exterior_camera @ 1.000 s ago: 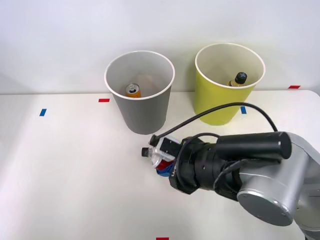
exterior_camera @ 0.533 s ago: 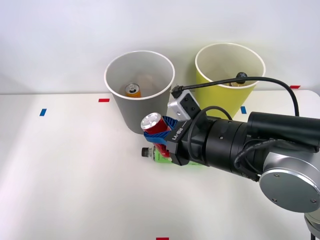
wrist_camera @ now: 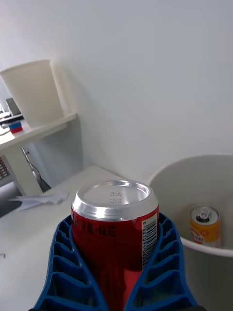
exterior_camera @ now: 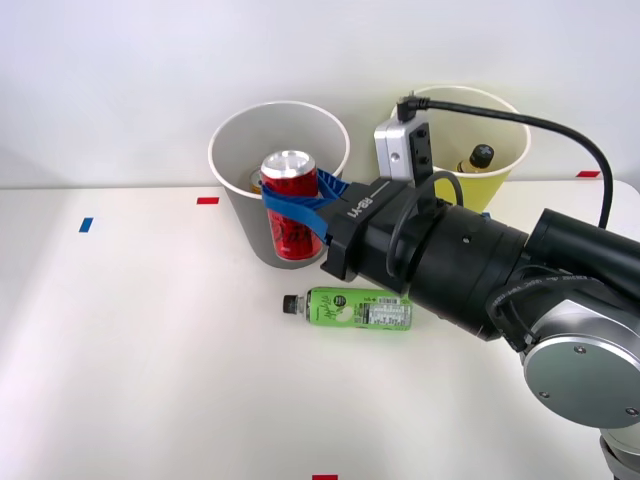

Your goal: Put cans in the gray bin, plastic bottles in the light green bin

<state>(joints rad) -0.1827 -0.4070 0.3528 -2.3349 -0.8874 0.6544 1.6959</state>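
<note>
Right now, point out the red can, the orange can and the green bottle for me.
red can (exterior_camera: 291, 200), front view, its red side wall.
orange can (wrist_camera: 205, 232), right wrist view, its orange side.
green bottle (exterior_camera: 350, 308), front view, its label.

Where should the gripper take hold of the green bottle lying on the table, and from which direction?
Grip the green bottle across its labelled middle, coming straight down. It lies on its side on the table, black cap toward the robot's left, so the round body's two long sides are open.
</note>
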